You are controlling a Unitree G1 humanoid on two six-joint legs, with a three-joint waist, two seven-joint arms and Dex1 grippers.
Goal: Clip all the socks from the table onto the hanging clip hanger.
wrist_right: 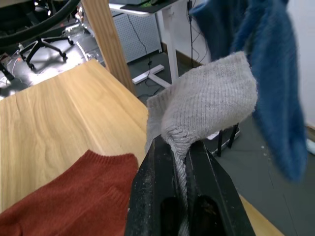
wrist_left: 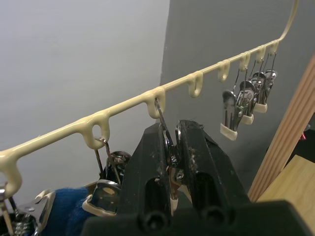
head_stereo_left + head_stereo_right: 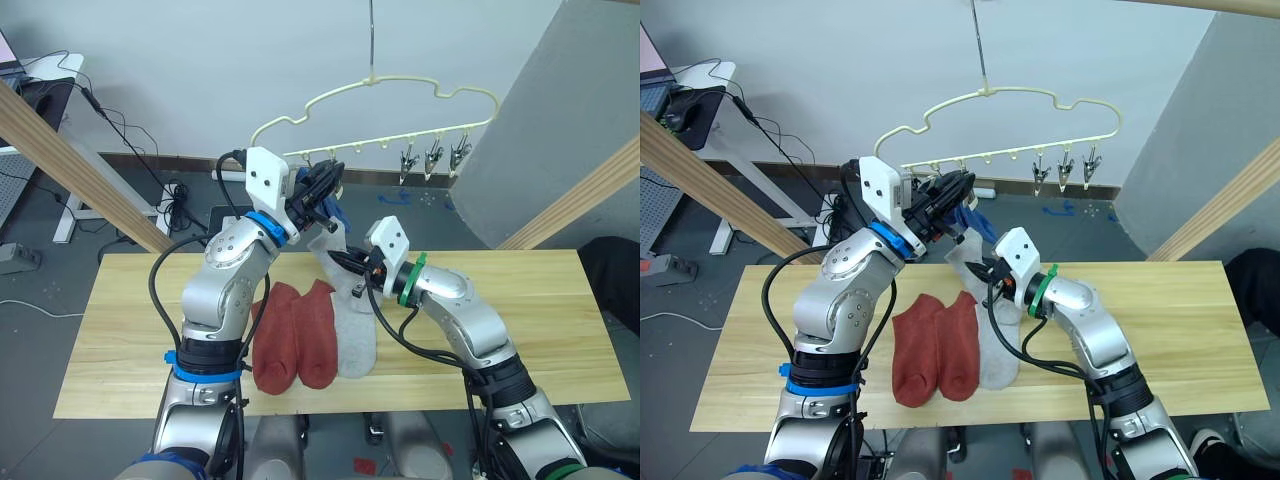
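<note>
Socks first: two rust red socks flat on the table, beside a light grey sock lying just below the right gripper. Right gripper pressed together on a second grey sock, lifted off the wood toward the clips. Blue socks hanging just beyond that pinched grey one. Left gripper raised at the clip hanger, fingers squeezing one metal clip under the cream rail. Three free clips dangling farther along, well apart from the left gripper.
</note>
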